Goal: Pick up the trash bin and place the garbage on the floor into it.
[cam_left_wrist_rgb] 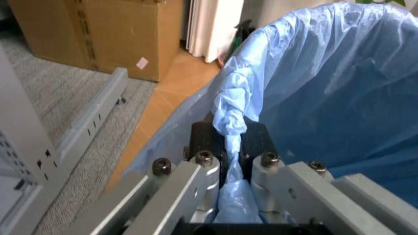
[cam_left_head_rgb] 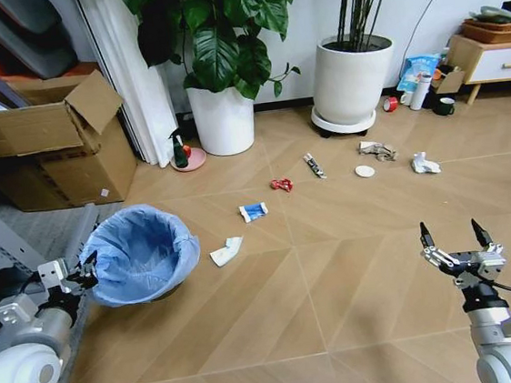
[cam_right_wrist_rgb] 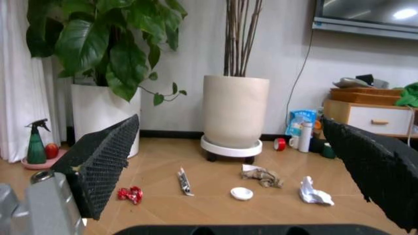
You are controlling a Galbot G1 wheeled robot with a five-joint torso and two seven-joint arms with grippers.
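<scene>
Left pincer [cam_left_head_rgb: 79, 272] is clamped on the near-left rim of the trash bin [cam_left_head_rgb: 143, 254], its fingers [cam_left_wrist_rgb: 207, 169] pinching the folded blue liner along with the rim. The grip sits at the edge, probably so the bin mouth stays unobstructed for dropping litter in. The bin stands at near left on the wood floor [cam_left_head_rgb: 337, 274]; whether it is lifted clear of the floor cannot be told.

Right pincer [cam_left_head_rgb: 453, 242] hangs at near right, spread wide and holding nothing, aimed toward the far litter.

Garbage lies apart across the floor:
- white paper wad [cam_left_head_rgb: 226, 249], just right of the bin
- blue-white wrapper [cam_left_head_rgb: 253, 212]
- red scrap [cam_left_head_rgb: 281, 185]
- thin silver-white tube [cam_left_head_rgb: 314, 165]
- white disc [cam_left_head_rgb: 364, 171]
- grey-brown wrapper [cam_left_head_rgb: 377, 150]
- second white wad [cam_left_head_rgb: 425, 164], far right

Surroundings: cardboard box [cam_left_head_rgb: 44, 140] at far left, two white plant pots [cam_left_head_rgb: 223, 120] by the far wall, and a green spray bottle [cam_left_head_rgb: 179, 150] beside them. Nothing stands between the right pincer and the litter.
</scene>
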